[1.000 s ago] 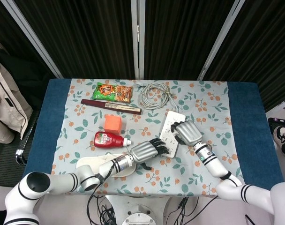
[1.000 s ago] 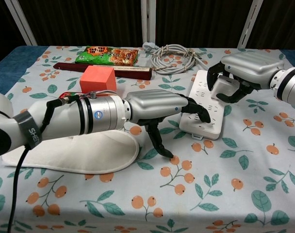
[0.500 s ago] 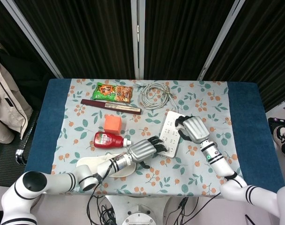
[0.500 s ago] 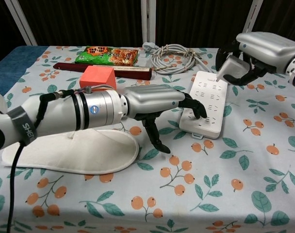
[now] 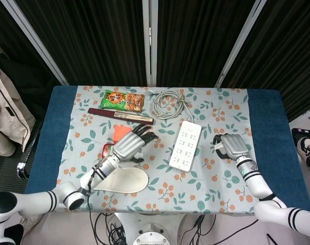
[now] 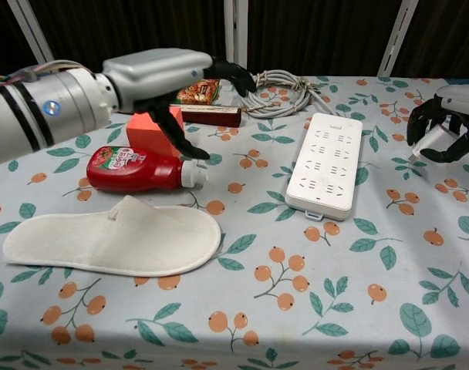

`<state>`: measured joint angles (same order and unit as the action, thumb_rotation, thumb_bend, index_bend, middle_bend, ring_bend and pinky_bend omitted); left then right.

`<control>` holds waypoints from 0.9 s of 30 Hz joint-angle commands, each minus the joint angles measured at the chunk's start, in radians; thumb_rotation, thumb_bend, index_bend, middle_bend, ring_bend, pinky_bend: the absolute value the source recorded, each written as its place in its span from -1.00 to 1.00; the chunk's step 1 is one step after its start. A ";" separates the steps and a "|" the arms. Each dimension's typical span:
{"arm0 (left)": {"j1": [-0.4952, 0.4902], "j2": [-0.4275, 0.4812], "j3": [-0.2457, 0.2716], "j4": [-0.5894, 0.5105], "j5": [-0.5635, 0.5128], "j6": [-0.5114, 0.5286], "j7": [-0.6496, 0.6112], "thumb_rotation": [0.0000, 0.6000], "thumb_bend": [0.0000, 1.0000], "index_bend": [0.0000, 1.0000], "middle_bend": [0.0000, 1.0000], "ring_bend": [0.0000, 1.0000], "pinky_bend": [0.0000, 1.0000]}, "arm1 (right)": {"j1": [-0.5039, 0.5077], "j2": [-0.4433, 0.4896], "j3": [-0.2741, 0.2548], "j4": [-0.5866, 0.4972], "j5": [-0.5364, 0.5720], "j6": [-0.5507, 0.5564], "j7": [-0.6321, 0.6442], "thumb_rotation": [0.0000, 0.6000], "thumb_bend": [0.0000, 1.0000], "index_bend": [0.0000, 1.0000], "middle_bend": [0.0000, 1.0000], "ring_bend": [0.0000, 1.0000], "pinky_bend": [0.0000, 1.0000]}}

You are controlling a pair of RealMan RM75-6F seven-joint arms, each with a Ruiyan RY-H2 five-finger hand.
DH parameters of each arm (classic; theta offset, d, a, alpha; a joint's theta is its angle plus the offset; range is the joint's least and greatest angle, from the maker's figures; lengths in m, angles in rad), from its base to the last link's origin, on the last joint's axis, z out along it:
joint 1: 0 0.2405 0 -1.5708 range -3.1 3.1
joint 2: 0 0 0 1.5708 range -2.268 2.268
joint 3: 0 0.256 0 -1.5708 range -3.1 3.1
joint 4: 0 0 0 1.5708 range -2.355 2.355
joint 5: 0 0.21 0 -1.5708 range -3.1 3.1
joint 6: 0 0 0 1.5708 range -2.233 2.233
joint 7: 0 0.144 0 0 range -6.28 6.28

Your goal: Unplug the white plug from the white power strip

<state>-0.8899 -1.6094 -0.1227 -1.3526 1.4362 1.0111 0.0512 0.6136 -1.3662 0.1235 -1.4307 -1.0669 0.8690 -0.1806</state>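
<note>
The white power strip (image 5: 184, 145) (image 6: 327, 162) lies flat in the middle of the table with nothing plugged into it. My right hand (image 5: 230, 146) (image 6: 444, 126) is to the right of the strip, apart from it, and grips the white plug (image 6: 420, 139), which peeks out between its dark fingers. My left hand (image 5: 129, 143) (image 6: 171, 71) hovers left of the strip above the ketchup bottle, fingers spread, holding nothing.
A red ketchup bottle (image 6: 138, 168), an orange block (image 6: 146, 127) and a white slipper (image 5: 122, 181) lie at the left. A coiled grey cable (image 5: 168, 104), a green snack packet (image 5: 123, 100) and a dark red box (image 5: 121, 116) sit at the back.
My right hand pulled the plug up out of the strip and carried it off to the right. My left hand let go of the strip and swung left over the bottle.
</note>
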 commanded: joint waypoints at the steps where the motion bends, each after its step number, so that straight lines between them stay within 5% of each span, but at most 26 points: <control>1: 0.060 0.055 -0.015 -0.038 -0.052 0.054 0.035 1.00 -0.75 -0.63 -0.61 -0.87 -0.85 | 0.006 0.006 0.008 -0.016 0.004 -0.001 -0.011 1.00 -0.52 -1.00 -0.73 -0.85 -0.50; 7: 0.166 0.155 -0.009 -0.085 -0.110 0.140 0.052 1.00 -0.75 -0.63 -0.61 -0.87 -0.85 | -0.012 0.033 0.023 -0.059 -0.033 0.073 -0.012 1.00 -0.52 -1.00 -0.89 -0.97 -0.62; 15: 0.363 0.317 0.027 -0.118 -0.187 0.302 0.084 1.00 -0.75 -0.63 -0.61 -0.87 -0.86 | -0.168 0.136 -0.001 -0.176 -0.158 0.362 0.016 1.00 -0.49 -1.00 -0.76 -0.96 -0.62; 21: 0.510 0.411 0.051 -0.181 -0.227 0.424 0.084 1.00 -0.75 -0.63 -0.61 -0.87 -0.87 | -0.315 0.222 -0.057 -0.292 -0.274 0.578 0.033 1.00 -0.49 -1.00 -0.77 -0.96 -0.62; 27: 0.625 0.434 0.100 -0.262 -0.158 0.556 0.101 1.00 -0.75 -0.63 -0.61 -0.87 -0.88 | -0.440 0.243 -0.138 -0.340 -0.382 0.713 0.037 1.00 -0.49 -1.00 -0.77 -0.96 -0.62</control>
<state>-0.3000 -1.1887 -0.0471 -1.5795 1.2478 1.5252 0.1397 0.2198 -1.1402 0.0237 -1.7450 -1.4039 1.5397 -0.1497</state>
